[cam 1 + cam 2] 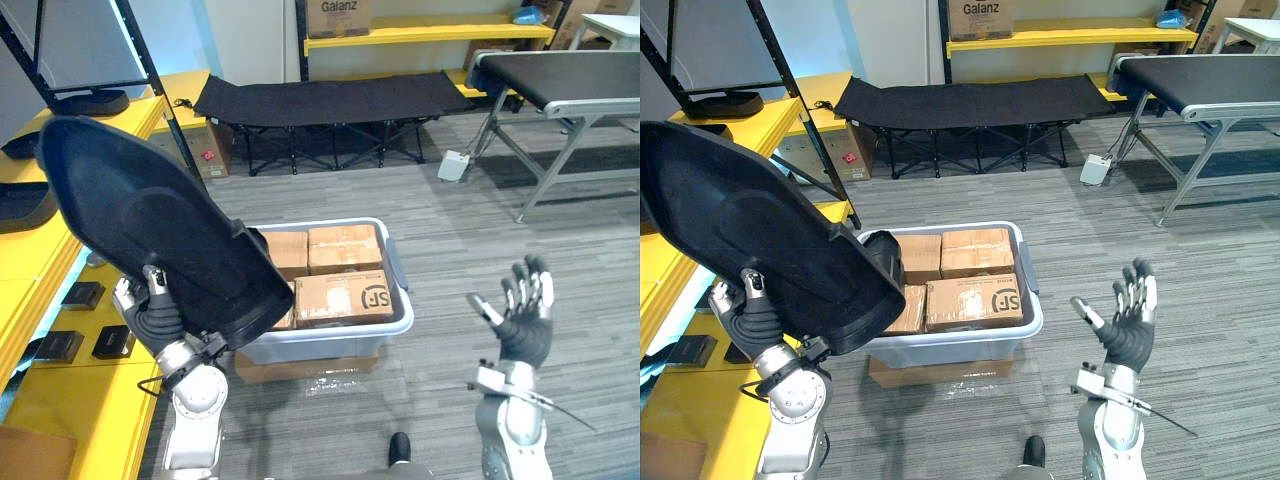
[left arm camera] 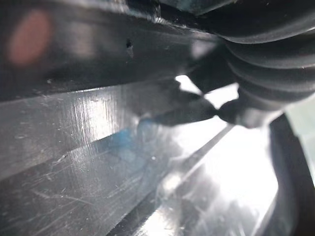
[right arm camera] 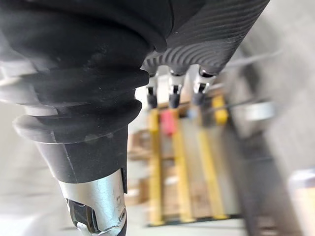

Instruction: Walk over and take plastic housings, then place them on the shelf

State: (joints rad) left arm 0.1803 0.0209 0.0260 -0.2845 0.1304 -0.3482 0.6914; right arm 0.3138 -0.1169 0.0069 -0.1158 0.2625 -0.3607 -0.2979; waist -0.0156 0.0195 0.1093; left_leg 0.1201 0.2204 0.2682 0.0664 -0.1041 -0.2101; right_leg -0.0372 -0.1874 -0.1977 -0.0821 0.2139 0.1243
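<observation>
Left hand (image 1: pixel 150 312) is clamped on the bottom edge of the plastic housing (image 1: pixel 150 210): thumb (image 1: pixel 155 282) presses on its near dark face and the rest of the fingers are tucked behind the edge, out of sight. The housing is a big black curved shell, held up off everything and tilted, rising from the fingers up and away to the robot's left. The left wrist view has its scratched glossy surface right against the hand. Just beyond those fingers on the robot's right is a grey bin (image 1: pixel 330 345) on the floor, packed with cardboard boxes (image 1: pixel 343 298); the housing's lower end overlaps the bin's near-left corner in view. On the other side of the fingers is the yellow shelf (image 1: pixel 35 265), with small black parts (image 1: pixel 85 294) lying on it close by. Right hand (image 1: pixel 525 305) is raised palm-in with fingers (image 3: pixel 173 93) straight and spread apart, holding nothing, well off to the right of the bin over bare grey floor. Farther past both hands there is a black folding cot (image 1: pixel 330 98) and a conveyor table (image 1: pixel 570 75).
</observation>
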